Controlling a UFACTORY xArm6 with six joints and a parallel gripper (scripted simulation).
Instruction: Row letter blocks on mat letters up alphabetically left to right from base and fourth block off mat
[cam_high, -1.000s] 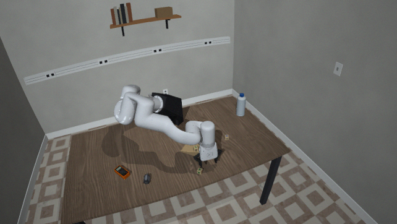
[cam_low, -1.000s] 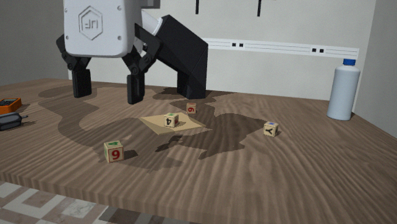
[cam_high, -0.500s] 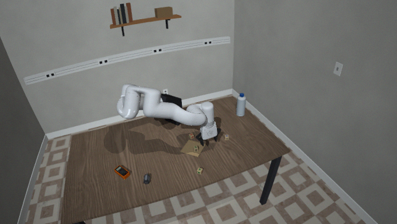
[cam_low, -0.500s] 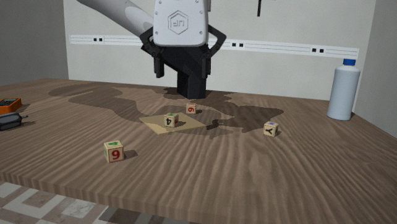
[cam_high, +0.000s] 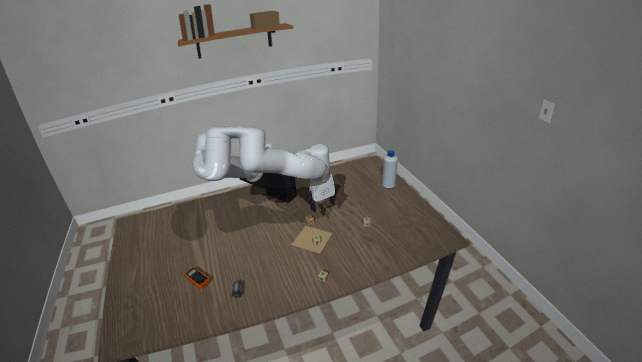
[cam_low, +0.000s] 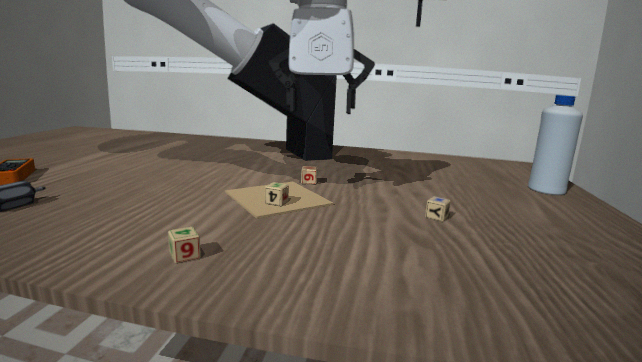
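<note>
A tan mat [cam_high: 312,239] lies mid-table and also shows in the exterior view [cam_low: 278,200]. One block [cam_high: 317,239] [cam_low: 276,193] sits on it, with a black 4 on its side. A second block [cam_high: 310,219] [cam_low: 309,175] stands just off the mat's far edge, showing a red numeral. A third block [cam_high: 367,221] [cam_low: 438,208], with a Y on its side, lies to the right. A fourth block [cam_high: 323,275] [cam_low: 184,244], with a red 9 on its side and a green mark on top, stands near the front edge. My gripper [cam_high: 320,206] [cam_low: 320,102] hangs open and empty, high above the block by the far edge.
A white bottle with a blue cap [cam_high: 389,169] stands at the far right corner [cam_low: 555,146]. An orange device [cam_high: 197,278] and a grey object [cam_high: 238,288] lie at the front left. The black robot base [cam_low: 305,125] stands behind the mat.
</note>
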